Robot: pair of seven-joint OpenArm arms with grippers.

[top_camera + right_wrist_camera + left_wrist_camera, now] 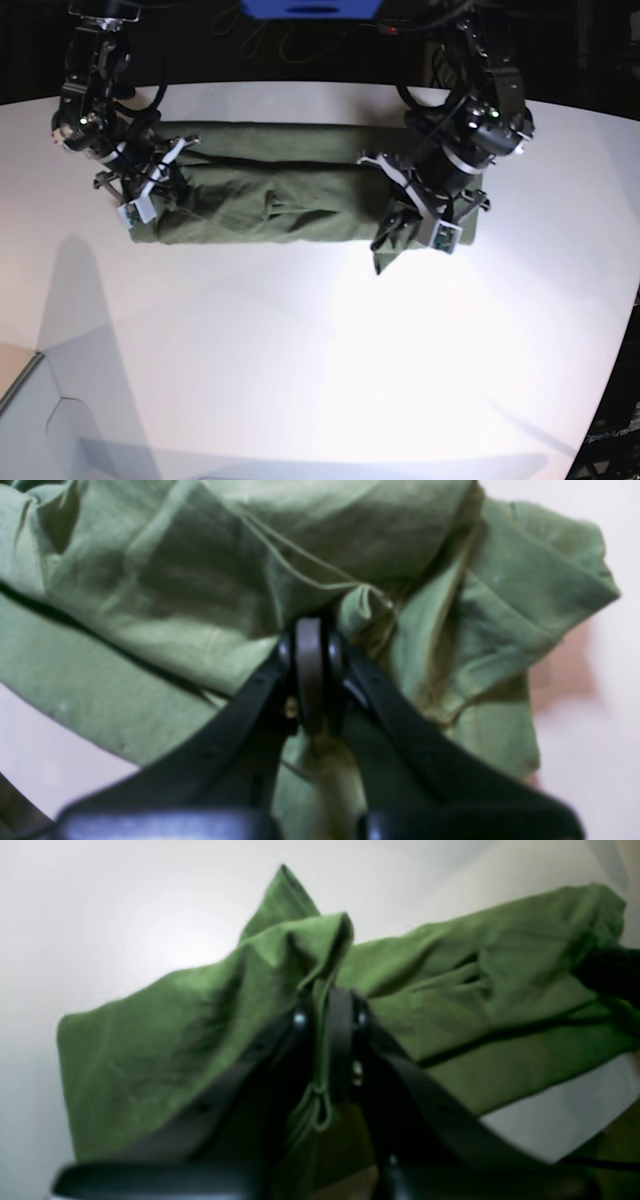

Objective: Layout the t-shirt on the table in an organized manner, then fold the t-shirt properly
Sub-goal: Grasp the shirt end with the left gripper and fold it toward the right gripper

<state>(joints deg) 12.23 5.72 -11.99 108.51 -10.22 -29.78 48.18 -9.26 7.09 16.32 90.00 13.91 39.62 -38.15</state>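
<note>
So the t-shirt (290, 200) lies on the table (320, 380) as a long bundle running side to side, toward the far edge, with lots of bare table in front of it. The right tool (150, 185) sits at the bundle's left end in the base view, the left tool (415, 215) at its right end, where a bit of cloth hangs forward.

Both arms are black with dark cables and white brackets at the wrists; slim black fingers (311, 675) with small screws
</note>
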